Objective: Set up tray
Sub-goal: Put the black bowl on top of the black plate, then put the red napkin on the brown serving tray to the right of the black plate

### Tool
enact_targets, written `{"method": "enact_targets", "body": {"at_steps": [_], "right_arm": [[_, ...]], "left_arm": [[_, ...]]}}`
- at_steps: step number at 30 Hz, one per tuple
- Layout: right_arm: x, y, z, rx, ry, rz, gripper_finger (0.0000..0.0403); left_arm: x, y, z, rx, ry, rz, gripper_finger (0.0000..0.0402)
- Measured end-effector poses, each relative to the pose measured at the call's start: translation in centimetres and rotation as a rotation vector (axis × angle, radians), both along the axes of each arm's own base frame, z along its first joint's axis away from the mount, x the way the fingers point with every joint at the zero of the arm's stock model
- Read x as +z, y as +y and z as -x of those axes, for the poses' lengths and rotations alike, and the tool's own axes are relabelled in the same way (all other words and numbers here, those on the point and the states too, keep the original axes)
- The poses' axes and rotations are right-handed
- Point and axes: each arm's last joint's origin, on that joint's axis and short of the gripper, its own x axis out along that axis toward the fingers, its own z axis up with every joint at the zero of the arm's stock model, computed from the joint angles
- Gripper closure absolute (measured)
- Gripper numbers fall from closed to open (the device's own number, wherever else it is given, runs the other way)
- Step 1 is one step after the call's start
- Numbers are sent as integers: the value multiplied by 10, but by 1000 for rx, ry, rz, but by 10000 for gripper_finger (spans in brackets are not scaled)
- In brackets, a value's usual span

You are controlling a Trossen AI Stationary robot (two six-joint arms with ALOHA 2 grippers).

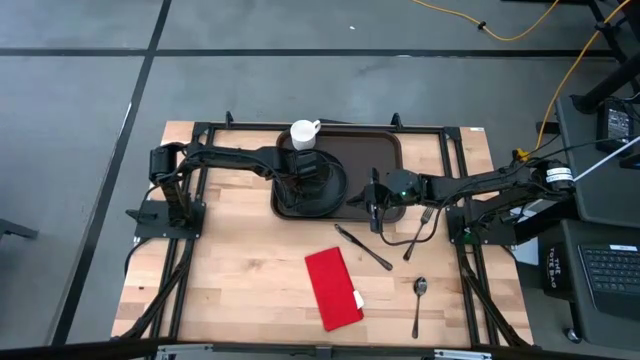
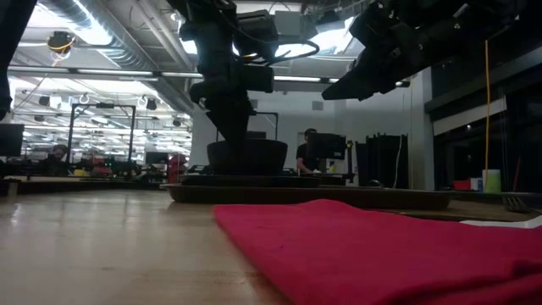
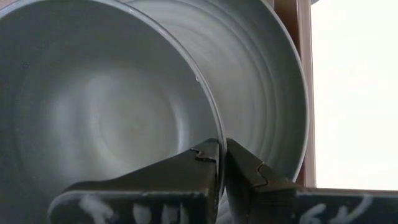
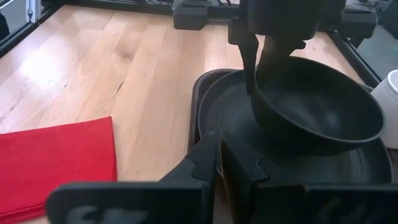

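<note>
Nearest lie a red napkin (image 1: 333,289) and spoon (image 1: 419,302). Beyond, the right gripper (image 1: 374,213) (fingers pressed together, holding nothing visible) hovers at the tray's (image 1: 381,150) near right edge. On the tray's left, the left gripper (image 4: 257,89) pinches a bowl's (image 4: 323,109) rim above the plate (image 4: 233,115); a white mug (image 1: 304,133) stands farthest.

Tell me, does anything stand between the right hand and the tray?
Nothing visible does. The right hand is already at the tray's rim, hovering above it. The plate and the bowl, held by the left hand, sit farther in.
</note>
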Motion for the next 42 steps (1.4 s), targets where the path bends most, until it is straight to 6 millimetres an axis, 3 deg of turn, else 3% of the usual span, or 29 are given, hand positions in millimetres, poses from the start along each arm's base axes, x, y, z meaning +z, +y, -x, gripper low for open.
{"method": "enact_targets", "body": {"at_steps": [17,33,42], "right_arm": [[0,0,0,0,0,-2,375],[0,0,0,1,0,-9,375],[0,0,0,1,0,-8,375]], "left_arm": [[0,0,0,29,-5,9,396],[3,-1,-5,14,-56,-16,311],[47,-7,-13,-10,-65,-38,290]]}}
